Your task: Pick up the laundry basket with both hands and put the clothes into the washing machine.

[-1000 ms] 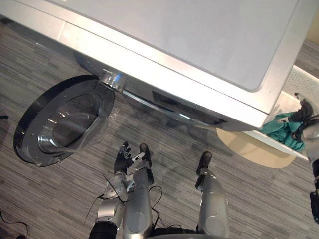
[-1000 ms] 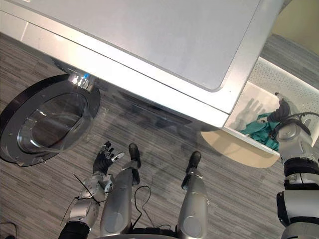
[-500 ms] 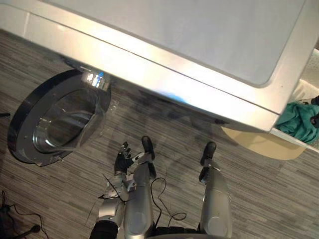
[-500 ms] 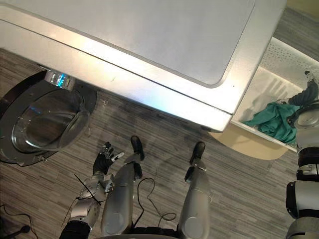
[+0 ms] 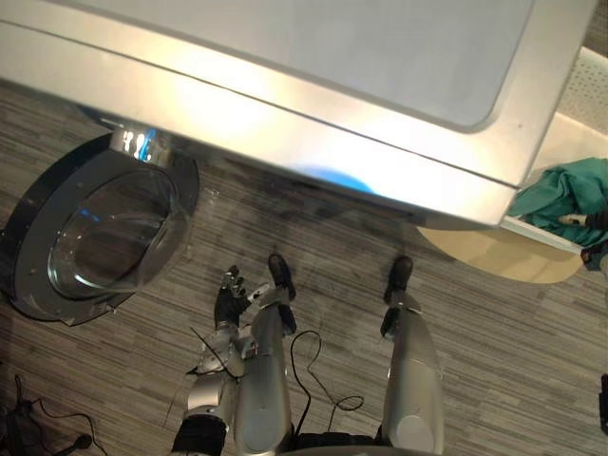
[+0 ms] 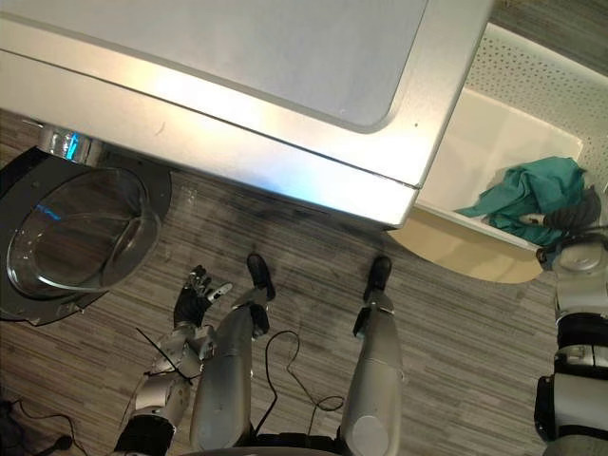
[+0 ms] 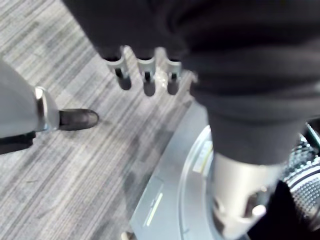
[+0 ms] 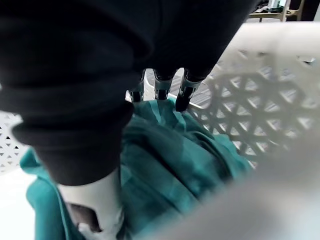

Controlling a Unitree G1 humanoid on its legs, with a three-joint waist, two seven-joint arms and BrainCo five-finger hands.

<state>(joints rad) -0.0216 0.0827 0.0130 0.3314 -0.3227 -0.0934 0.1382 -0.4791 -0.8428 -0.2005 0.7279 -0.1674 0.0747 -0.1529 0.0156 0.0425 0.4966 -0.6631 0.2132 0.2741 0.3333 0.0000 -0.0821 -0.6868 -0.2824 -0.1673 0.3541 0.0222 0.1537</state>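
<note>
Hanging by the open round glass door (image 5: 104,233) of the silver washing machine (image 5: 313,57), the left hand (image 5: 228,302) is idling, fingers apart. The right hand (image 6: 573,218) is laying straight fingers on teal cloth (image 6: 527,190) inside the white perforated basket (image 6: 532,85); unpinched, it could slip.

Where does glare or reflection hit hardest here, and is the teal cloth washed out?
Left eye view: a bright glare band runs along the silver washing machine's front edge, with a blue glint; the round glass door carries light streaks. Right eye view: the teal cloth in the white perforated basket is evenly lit, not washed out.
</note>
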